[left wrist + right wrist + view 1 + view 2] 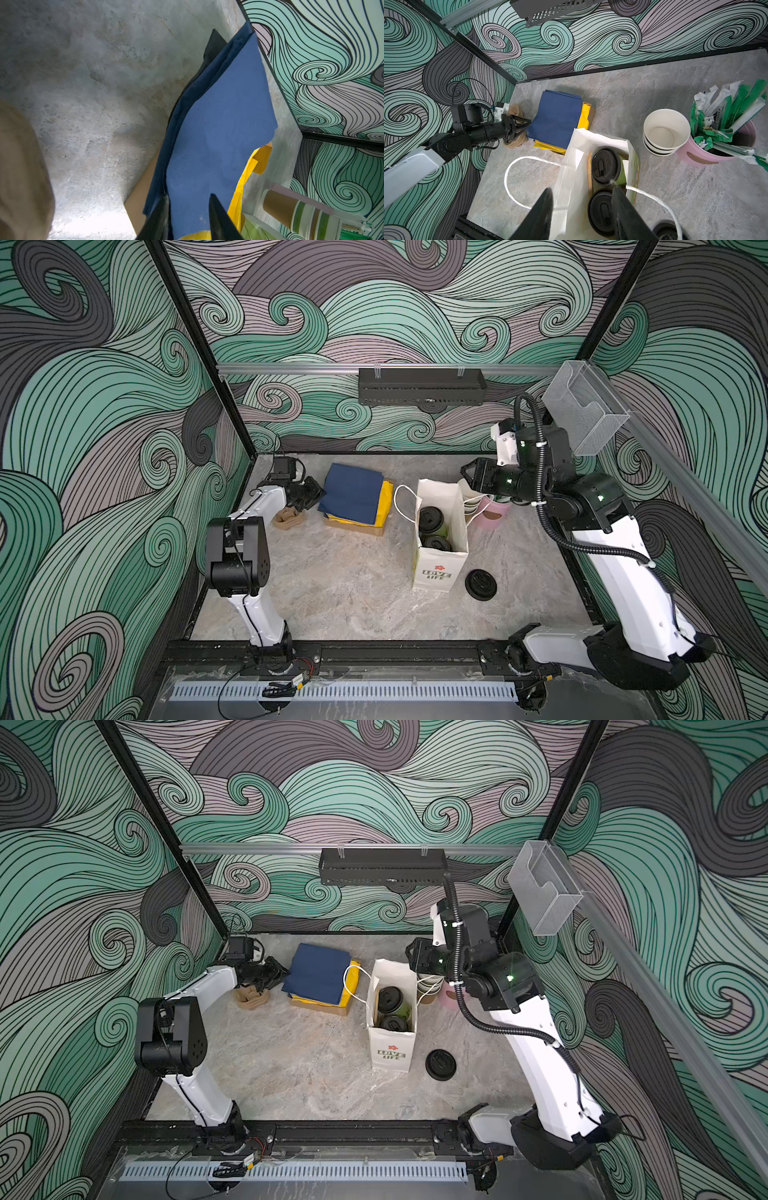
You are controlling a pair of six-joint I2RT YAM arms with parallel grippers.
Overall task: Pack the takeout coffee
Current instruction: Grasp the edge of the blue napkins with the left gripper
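Right gripper (581,188) hangs over the open mouth of the white paper bag (438,568), fingers spread, nothing between them. One white cord handle (652,199) runs just past a finger; contact unclear. Directly below, inside the bag, are the two lidded coffees: rear cup (605,164) and front cup (601,212), one behind the other along the bag's longer side, close together. Both stand upright, long axis vertical, black lids facing up. An olive-green side shows only on the rear cup. The oval recess in each lid runs roughly along the row of the two cups. A brown card strip (589,172) stands against them on one side. In both top views the bag stands upright mid-table, its "LOVE LIFE" print on the face toward the arm bases. Just right of the bag, a loose black lid (481,584) lies flat on the table. Behind the bag to the right is a stack of lidless cups (664,133), just beside a pink pot (716,154) of wrapped straws. Left gripper (188,195) sits low at rear left, fingers partly apart, tips at the edge of a blue napkin stack (353,493) lying on yellow sheets (386,497). Blue paper shows between the fingers, but no pinch is visible. A tan bundle (286,517) lies on the table under that gripper.
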